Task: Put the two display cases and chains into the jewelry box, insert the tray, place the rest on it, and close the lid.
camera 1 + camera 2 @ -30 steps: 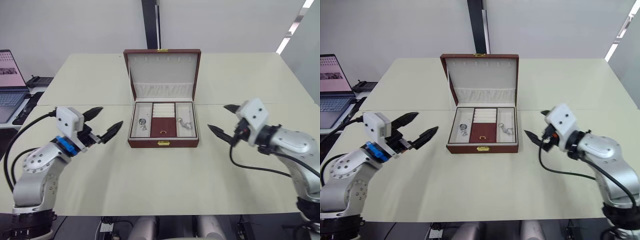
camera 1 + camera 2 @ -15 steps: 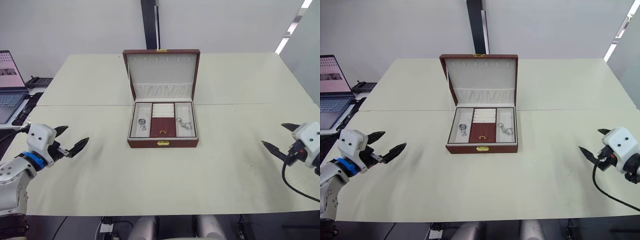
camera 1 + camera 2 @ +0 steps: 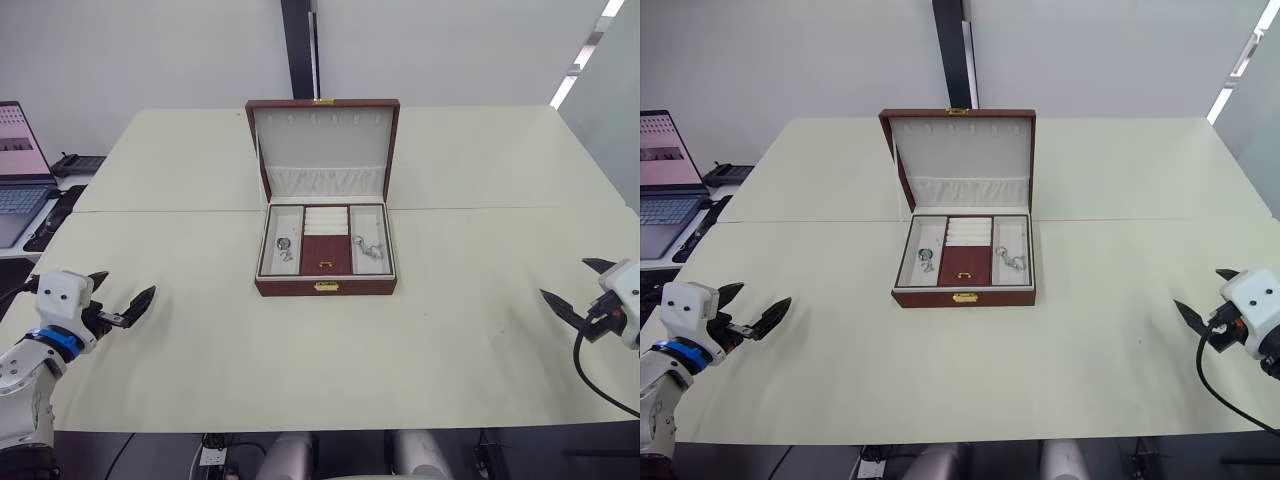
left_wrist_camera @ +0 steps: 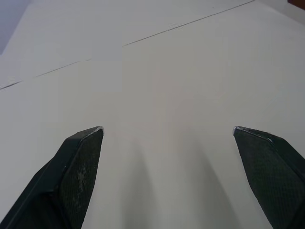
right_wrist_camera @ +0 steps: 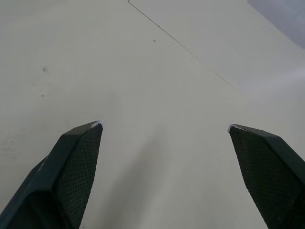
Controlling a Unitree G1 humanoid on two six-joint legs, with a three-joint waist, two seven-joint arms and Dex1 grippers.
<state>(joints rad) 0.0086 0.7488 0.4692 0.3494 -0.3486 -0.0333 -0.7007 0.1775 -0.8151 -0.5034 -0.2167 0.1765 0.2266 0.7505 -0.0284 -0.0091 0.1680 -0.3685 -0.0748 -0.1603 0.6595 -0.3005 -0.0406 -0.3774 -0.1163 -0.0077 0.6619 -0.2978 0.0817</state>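
office or lab: plain white walls, pale tables point(image 3: 480, 160), laptop point(image 3: 22, 170).

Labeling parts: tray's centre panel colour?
Reddish-brown centre panel with a small gold pull; left eye view.

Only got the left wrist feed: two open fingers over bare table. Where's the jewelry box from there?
Observer: The jewelry box sits mid-table, well to the right of the left gripper, which hangs near the table's left edge.
Operator: Lid state?
Observer: The lid stands open, cream lining facing the robot.
Operator: Tray in?
Observer: Yes, the tray is seated in the box, with a silvery trinket in its left compartment and another trinket in its right.
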